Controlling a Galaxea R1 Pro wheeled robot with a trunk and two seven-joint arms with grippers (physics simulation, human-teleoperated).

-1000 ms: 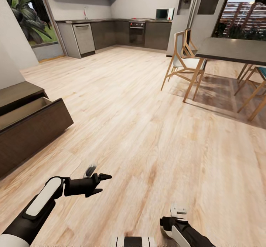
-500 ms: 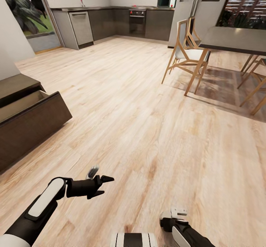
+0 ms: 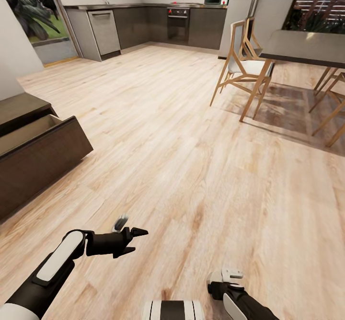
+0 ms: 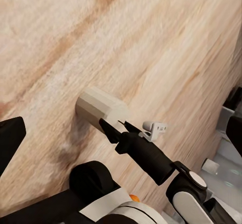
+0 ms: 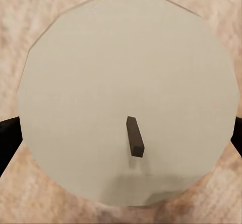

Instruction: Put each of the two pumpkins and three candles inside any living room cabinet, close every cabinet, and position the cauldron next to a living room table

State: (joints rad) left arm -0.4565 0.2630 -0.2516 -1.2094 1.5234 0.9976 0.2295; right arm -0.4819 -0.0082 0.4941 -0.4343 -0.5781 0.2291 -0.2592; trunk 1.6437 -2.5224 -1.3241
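Note:
The cabinet (image 3: 14, 111), a low dark-brown unit, stands at the left of the head view. Its drawer (image 3: 45, 159) is pulled out, and the part of its inside that shows is bare. My right gripper (image 3: 224, 285) hangs low by my base, open just above a cream candle (image 4: 98, 108). In the right wrist view the candle's round top (image 5: 126, 68) with its dark wick sits between the two fingers of the right gripper (image 5: 122, 138). My left gripper (image 3: 138, 241) is open over the wooden floor with nothing in it.
Pale wood floor (image 3: 191, 157) stretches ahead. A tall dining table (image 3: 306, 47) with light wooden legs and chairs (image 3: 244, 68) stands at the right. Kitchen counters (image 3: 143, 23) line the far wall.
The whole head view has shifted: the kitchen and dining table sit higher in the picture, so the camera moved. Both arms hold the same pose, the right one still open above the candle.

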